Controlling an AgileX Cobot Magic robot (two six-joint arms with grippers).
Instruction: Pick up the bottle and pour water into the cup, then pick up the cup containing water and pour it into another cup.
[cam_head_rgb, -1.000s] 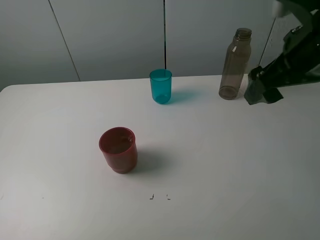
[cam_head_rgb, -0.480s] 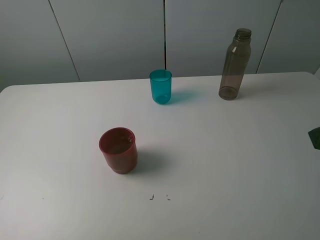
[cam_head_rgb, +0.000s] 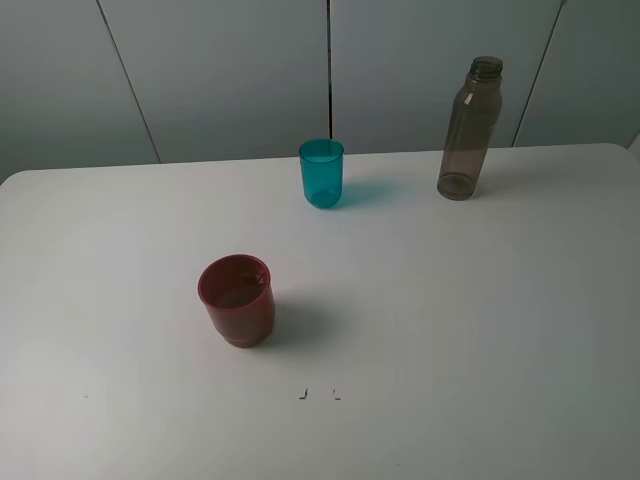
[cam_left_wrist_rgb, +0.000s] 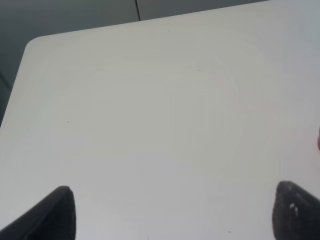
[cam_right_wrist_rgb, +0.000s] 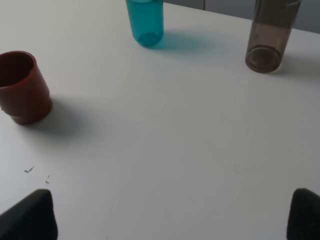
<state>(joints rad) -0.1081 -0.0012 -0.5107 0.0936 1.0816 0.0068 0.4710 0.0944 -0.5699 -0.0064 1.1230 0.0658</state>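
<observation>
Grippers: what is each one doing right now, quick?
Left gripper: open, holding nothing.
Right gripper: open, holding nothing.

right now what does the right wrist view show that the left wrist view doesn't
Only the right wrist view shows the three vessels: the bottle, the teal cup and the red cup, all upright and apart from one another, plus small dark marks on the surface. Only the left wrist view shows the table's rounded corner and the dark background beyond it. Both show bare white tabletop and their own gripper's two dark fingertips spread wide at the frame corners, left gripper and right gripper, holding nothing.
</observation>
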